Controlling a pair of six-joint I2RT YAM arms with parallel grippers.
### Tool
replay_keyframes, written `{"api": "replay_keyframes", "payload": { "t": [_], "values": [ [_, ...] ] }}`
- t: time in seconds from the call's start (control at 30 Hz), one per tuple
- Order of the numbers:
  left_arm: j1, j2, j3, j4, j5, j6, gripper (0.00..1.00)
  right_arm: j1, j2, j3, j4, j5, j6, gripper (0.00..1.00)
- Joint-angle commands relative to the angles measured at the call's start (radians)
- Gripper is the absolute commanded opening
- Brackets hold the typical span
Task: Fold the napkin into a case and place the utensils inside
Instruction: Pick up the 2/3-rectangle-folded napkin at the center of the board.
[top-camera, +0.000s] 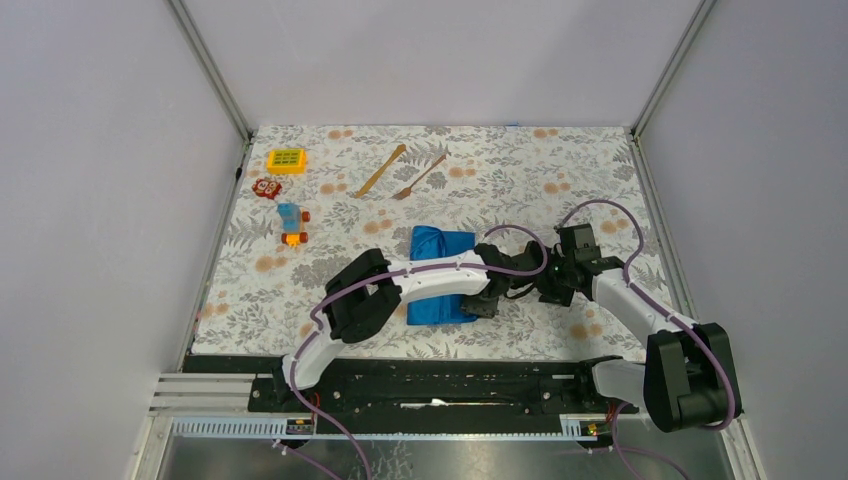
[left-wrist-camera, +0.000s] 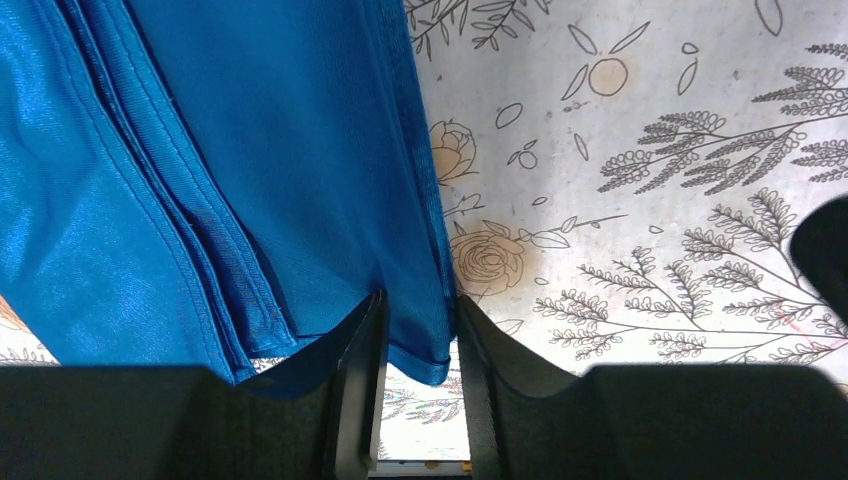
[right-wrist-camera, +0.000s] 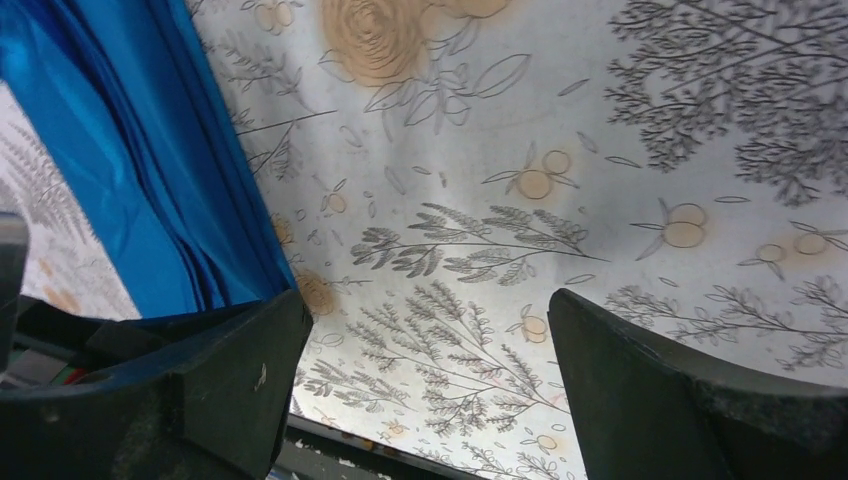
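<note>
The blue napkin (top-camera: 442, 245) lies folded in a long stack mid-table, partly under my left arm. In the left wrist view the napkin (left-wrist-camera: 250, 150) shows several layered hems. My left gripper (left-wrist-camera: 420, 330) straddles the top layer's right edge near its corner; its jaws stand narrow but open, with table showing between them. From above, the left gripper (top-camera: 487, 305) is at the napkin's near right corner. My right gripper (top-camera: 522, 288) hovers just right of it, wide open over bare tablecloth (right-wrist-camera: 425, 310), with the napkin (right-wrist-camera: 120, 180) at its left. The wooden knife (top-camera: 380, 171) and fork (top-camera: 420, 176) lie apart at the back.
A yellow toy (top-camera: 286, 160), a red toy (top-camera: 266, 187) and a blue-orange toy (top-camera: 291, 224) sit at the back left. The floral tablecloth (top-camera: 560, 180) covers the table. Walls close in on three sides, and the two arms nearly meet by the napkin.
</note>
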Motion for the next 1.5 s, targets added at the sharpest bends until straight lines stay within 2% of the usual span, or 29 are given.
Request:
{"api": "replay_keyframes", "payload": {
  "t": [0.0, 0.07, 0.2, 0.3, 0.43, 0.67, 0.8, 1.0, 1.13, 1.33, 1.47],
  "values": [
    [-0.002, 0.007, -0.023, -0.014, -0.023, -0.011, 0.31, -0.005, 0.009, 0.01, 0.041, -0.124, -0.05, 1.0],
    [0.006, -0.044, -0.057, 0.028, -0.014, -0.002, 0.23, -0.005, 0.024, 0.006, 0.066, -0.174, -0.066, 1.0],
    [0.017, -0.159, -0.146, 0.127, 0.021, 0.015, 0.14, -0.005, 0.049, -0.017, 0.16, -0.261, -0.054, 1.0],
    [0.027, -0.238, -0.217, 0.189, 0.05, 0.018, 0.0, -0.002, 0.099, -0.033, 0.27, -0.373, -0.028, 1.0],
    [0.036, -0.312, -0.29, 0.237, 0.076, 0.024, 0.0, 0.008, 0.208, 0.021, 0.315, -0.448, -0.002, 1.0],
    [0.047, -0.385, -0.372, 0.293, 0.098, 0.036, 0.0, 0.062, 0.372, 0.026, 0.671, -0.554, 0.248, 1.0],
    [0.05, -0.401, -0.39, 0.311, 0.115, 0.051, 0.0, 0.085, 0.459, 0.035, 0.798, -0.533, 0.345, 0.98],
    [0.05, -0.416, -0.404, 0.326, 0.134, 0.069, 0.0, 0.085, 0.536, 0.069, 0.848, -0.491, 0.373, 0.87],
    [0.049, -0.425, -0.412, 0.326, 0.136, 0.072, 0.0, 0.085, 0.581, 0.105, 0.854, -0.492, 0.362, 0.75],
    [0.05, -0.434, -0.414, 0.327, 0.138, 0.073, 0.0, 0.086, 0.613, 0.136, 0.85, -0.489, 0.348, 0.65],
    [0.05, -0.427, -0.409, 0.339, 0.16, 0.077, 0.0, 0.086, 0.612, 0.141, 0.861, -0.489, 0.349, 0.45]
  ]
}}
